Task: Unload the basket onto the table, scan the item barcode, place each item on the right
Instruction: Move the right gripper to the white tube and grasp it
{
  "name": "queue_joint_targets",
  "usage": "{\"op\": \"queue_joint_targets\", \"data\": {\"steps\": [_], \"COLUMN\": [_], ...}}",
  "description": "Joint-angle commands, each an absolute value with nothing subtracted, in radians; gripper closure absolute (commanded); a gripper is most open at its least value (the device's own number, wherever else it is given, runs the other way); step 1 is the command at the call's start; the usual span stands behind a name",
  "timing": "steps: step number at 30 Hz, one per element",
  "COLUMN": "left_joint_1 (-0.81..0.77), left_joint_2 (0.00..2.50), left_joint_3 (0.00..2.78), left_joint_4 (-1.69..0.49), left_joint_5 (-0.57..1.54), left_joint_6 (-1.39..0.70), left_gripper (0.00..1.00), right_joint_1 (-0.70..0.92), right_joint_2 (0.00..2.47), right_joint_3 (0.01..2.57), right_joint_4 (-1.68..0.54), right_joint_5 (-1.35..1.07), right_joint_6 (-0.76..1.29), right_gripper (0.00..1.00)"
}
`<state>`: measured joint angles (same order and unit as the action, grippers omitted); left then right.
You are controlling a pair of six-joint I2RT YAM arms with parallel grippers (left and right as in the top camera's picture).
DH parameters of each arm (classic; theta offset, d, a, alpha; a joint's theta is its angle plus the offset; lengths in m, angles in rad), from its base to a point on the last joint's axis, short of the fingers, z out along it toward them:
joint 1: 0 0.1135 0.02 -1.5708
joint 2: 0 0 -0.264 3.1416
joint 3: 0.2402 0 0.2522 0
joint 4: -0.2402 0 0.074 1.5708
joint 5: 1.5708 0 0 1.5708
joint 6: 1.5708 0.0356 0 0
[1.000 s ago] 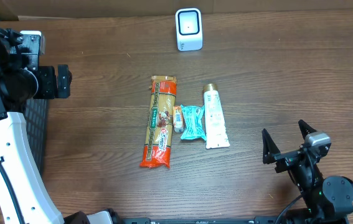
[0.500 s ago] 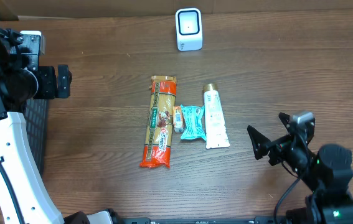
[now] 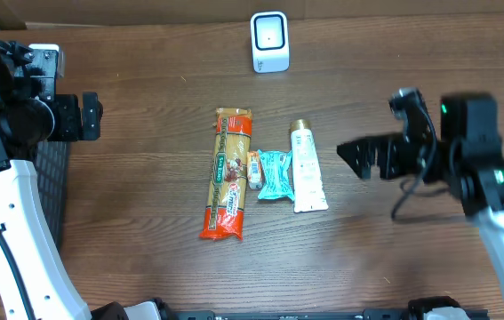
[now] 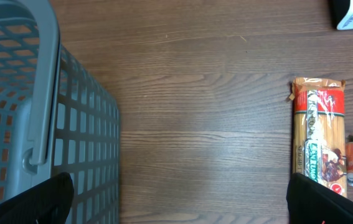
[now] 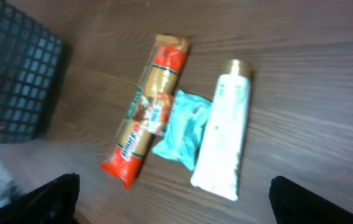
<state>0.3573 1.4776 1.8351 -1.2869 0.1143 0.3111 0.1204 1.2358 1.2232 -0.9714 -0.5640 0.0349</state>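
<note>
Soft, even light from above falls on the brown tabletop, leaving only faint, short shadows beside the pasta packet and the tube. The white scanner near the far edge is bright without glare. The left wrist view is sharp on the wood grain. The right wrist view is smeared and soft throughout, with the basket dark at its left edge.
</note>
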Motion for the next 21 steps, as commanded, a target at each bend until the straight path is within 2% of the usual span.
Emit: {"op": "queue_joint_targets", "data": {"steps": [1,3,13,21], "left_joint_1": [0.360,0.360,0.360,0.360], "left_joint_2": [1.484,1.484,1.484,1.484], "left_joint_3": [1.835,1.835,1.835,1.835], "left_joint_4": [-1.284,-1.284,-1.284,-1.284], "left_joint_5": [0.109,0.109,0.109,0.109], "left_joint_6": [0.326,0.326,0.326,0.326], "left_gripper": [0.00,0.00,0.00,0.00], "right_joint_1": [0.124,0.125,0.125,0.150], "right_joint_2": [1.345,1.399,1.753,1.913], "right_joint_3": [1.262,1.262,1.262,1.262], "right_joint_4": [-0.965,-0.940,-0.873,-0.812], "right_joint_5": [-0.651,-0.660,-0.653,-0.649], "right_joint_6": [0.061,0.063,0.047,0.049], "right_gripper": [0.00,0.00,0.16,0.18]}}
